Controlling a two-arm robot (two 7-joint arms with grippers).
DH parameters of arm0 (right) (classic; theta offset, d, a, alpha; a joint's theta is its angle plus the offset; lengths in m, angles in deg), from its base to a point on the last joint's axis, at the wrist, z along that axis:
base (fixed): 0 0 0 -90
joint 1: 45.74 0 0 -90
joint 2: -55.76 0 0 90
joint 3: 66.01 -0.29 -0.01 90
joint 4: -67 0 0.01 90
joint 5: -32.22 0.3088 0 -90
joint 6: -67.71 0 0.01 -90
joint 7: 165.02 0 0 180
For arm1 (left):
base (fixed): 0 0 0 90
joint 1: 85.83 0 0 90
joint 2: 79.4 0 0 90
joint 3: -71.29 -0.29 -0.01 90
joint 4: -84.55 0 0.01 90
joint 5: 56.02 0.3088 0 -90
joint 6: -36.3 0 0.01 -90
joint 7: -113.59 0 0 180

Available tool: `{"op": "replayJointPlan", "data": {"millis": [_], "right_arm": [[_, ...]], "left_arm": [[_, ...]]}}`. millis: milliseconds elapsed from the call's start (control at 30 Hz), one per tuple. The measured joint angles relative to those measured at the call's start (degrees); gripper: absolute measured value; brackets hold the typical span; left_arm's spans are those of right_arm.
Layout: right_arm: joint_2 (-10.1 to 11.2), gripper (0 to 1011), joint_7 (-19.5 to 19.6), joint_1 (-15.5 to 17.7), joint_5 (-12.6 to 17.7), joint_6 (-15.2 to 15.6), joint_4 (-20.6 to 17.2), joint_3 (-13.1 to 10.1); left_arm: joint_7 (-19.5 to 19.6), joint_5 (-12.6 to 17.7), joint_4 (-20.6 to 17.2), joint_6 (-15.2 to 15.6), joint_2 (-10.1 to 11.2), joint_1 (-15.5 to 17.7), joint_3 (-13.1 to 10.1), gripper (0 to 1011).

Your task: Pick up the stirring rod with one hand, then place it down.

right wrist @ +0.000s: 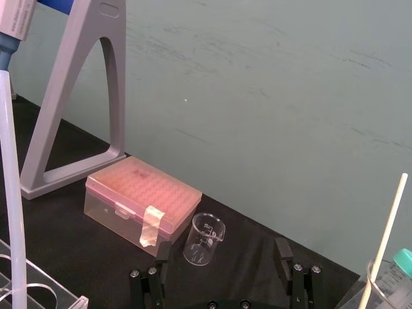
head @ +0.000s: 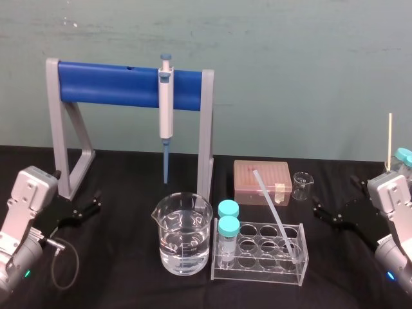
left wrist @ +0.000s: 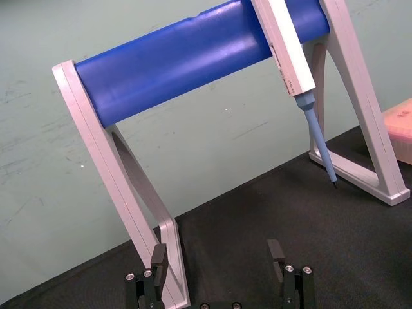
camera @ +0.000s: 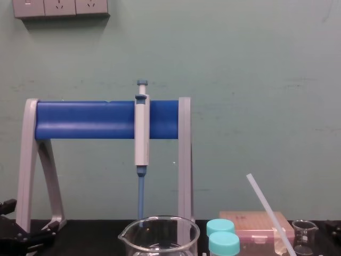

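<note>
The stirring rod (head: 275, 209) is seen standing slanted in the clear tube rack (head: 257, 275), which sits near the front edge of the table, a little right of centre. Its lower end is lodged in a hole at the rack's right end. Its upper end leans away toward the far edge and to the left, in front of the pink tip box (head: 262, 181). Nothing is holding it yet.

The right gripper (head: 324, 212) is held low near the table's right edge, well apart from the rod, with its fingers (right wrist: 282, 252) spread and nothing between them. The left gripper (head: 93, 203) is parked near the left edge beside the blue pipette stand (head: 109, 84), its fingers likewise spread and empty.

The reach is judged to be the step in hand, and the right gripper is the nearer one. The rod is best approached at its free middle stretch, above the rack's rim, with the fingers set across the shaft and not along it. The spread should be kept until the rod lies squarely between the pads. The small beaker (head: 301, 185) and the two capped tubes (head: 228, 226) should be given room. Once pinched, the rod should be drawn out along its own slant, so that the rack is not tipped or dragged.
</note>
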Motion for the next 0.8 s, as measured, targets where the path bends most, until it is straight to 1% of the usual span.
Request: {"op": "replayJointPlan", "data": {"millis": [800], "right_arm": [[0.0, 1003, 0.0, 0.0, 0.0, 0.0, 0.0, 0.0]], "left_arm": [[0.0, 0.0, 0.0, 0.0, 0.0, 0.0, 0.0, 1000]]}}
